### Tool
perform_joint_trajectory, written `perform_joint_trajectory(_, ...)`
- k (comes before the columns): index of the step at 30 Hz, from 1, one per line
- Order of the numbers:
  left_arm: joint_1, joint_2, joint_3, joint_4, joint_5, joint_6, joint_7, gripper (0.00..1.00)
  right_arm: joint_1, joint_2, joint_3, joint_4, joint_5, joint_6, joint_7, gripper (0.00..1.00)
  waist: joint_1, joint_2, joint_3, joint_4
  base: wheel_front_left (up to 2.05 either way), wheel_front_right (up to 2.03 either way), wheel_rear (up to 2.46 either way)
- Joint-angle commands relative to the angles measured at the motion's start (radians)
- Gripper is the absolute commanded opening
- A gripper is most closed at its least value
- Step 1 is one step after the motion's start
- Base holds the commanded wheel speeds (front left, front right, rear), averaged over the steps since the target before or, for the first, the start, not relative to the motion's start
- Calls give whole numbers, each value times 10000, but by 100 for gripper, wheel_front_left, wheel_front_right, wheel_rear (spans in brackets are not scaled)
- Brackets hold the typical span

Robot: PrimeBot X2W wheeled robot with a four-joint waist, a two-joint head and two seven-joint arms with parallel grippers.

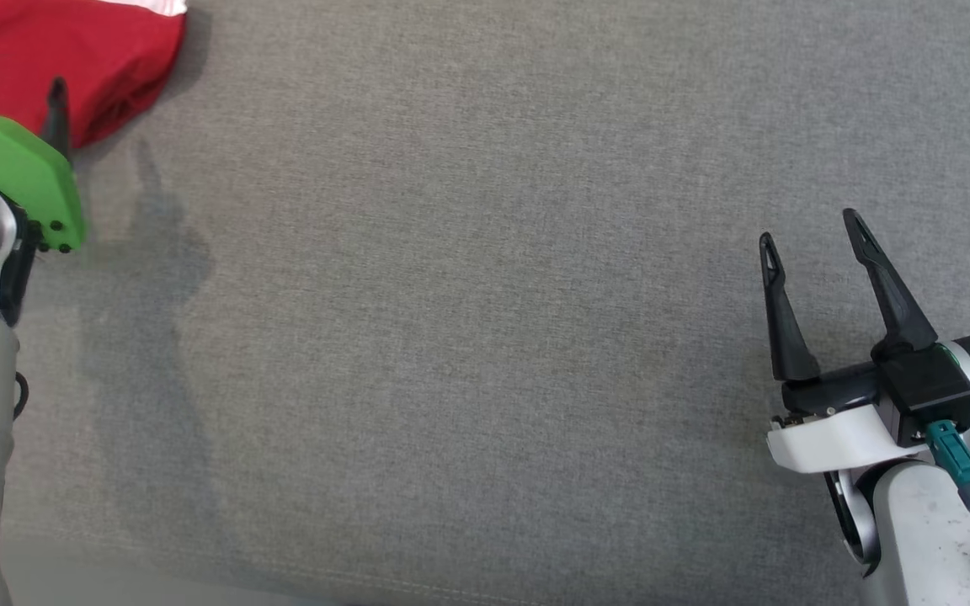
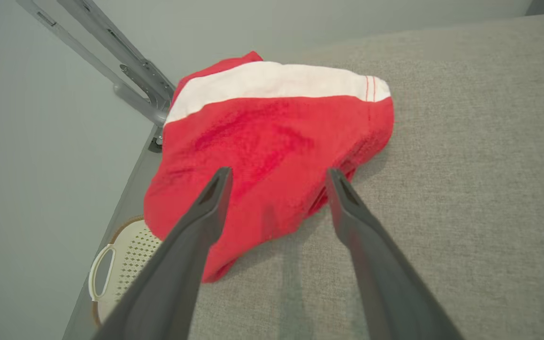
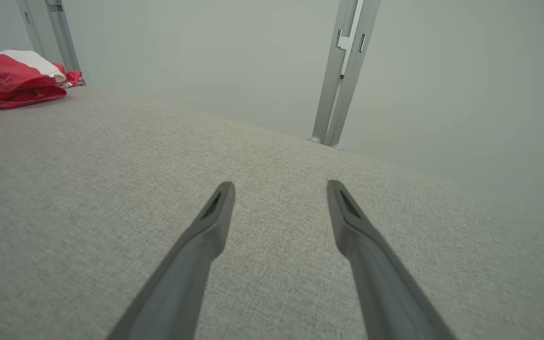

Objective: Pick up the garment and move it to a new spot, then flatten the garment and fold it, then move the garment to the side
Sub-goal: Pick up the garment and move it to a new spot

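1. Lying in the upper left corner of the head view, the red garment [image 1: 72,42] sits bunched on the grey cloth-covered desk [image 1: 468,337], cut off by the top and left edges of the frame. The left claw [image 1: 5,74] is just below it at the left edge. Its two dark fingers are spread and their tips overlap the garment's lower part; I cannot tell whether they touch the cloth. A bright green plate [image 1: 26,177] sits behind the fingers. The right claw [image 1: 809,227] is at the lower right over bare desk, well apart from the garment, with its fingers spread wide and pinching nothing.
2. In the left wrist view the garment takes the upper middle of the frame, heaped near the desk's corner. It is red with a white band [image 2: 276,80] along its far side. The left claw's fingers rise from the bottom edge, spread, with the left tip over the red cloth and the right tip at the garment's right-hand edge. No cloth is pinched between them. A white perforated basket [image 2: 125,264] with a loop handle shows at the lower left, below the desk's edge and partly hidden by the garment and the left finger. Grey metal struts [image 2: 125,66] slant across the upper left.
3. In the right wrist view the right claw's fingers are spread over bare desk in the lower middle. The garment is small at the upper left, at the desk's far edge. A grey metal post [image 3: 343,71] stands at the upper middle, beyond the desk.
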Motion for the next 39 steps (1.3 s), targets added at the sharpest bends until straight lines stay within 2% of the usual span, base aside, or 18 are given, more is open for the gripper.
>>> perform_joint_trajectory(1, -171, 2, -219, 101, -194, -12, 102, 100, 53, -1, -13, -93, -47, 1, -32, 100, -1, 0, 478, -393, 0, 0, 0)
perform_joint_trajectory(5, -284, 315, -793, 488, -534, -15, -9, 100, 44, 16, 25, -241, -69, 2, -32, 100, -1, 0, 706, -447, 0, 0, 0)
perform_joint_trajectory(10, -563, 453, -960, 1060, -485, -6, -422, 100, -18, 18, 23, -407, -96, 1, -26, 100, -1, 0, 977, -507, 0, 0, 0)
perform_joint_trajectory(16, -896, 443, -950, 1763, -459, 350, -863, 100, -43, 32, -34, -526, -164, 1, -22, 100, -1, 0, 1175, -544, 0, 0, 0)
perform_joint_trajectory(18, -973, 457, -939, 1952, -422, 527, -1102, 41, -77, 44, -24, -499, -138, 1, -22, 100, -1, 0, 1185, -563, 0, 0, 0)
perform_joint_trajectory(19, -1000, 477, -976, 2050, -365, 592, -1208, 26, -100, 49, -14, -468, -121, 1, -23, 100, -1, 0, 1176, -573, 0, 0, 0)
perform_joint_trajectory(20, -1023, 487, -1000, 2107, -344, 631, -1333, 0, -124, 49, -4, -445, -108, 1, -23, 100, -1, 0, 1163, -580, 0, 0, 0)
perform_joint_trajectory(30, -1308, 603, -1093, 2644, -301, 790, -2486, 0, -285, 112, 10, -180, 42, 1, -28, 100, -1, 0, 634, -615, 0, 0, 0)
perform_joint_trajectory(39, -1953, 1056, -1309, 2534, -43, 829, -3106, 0, -305, 165, -69, 144, 416, 1, -29, 100, -1, 0, -693, -910, 0, 0, 0)
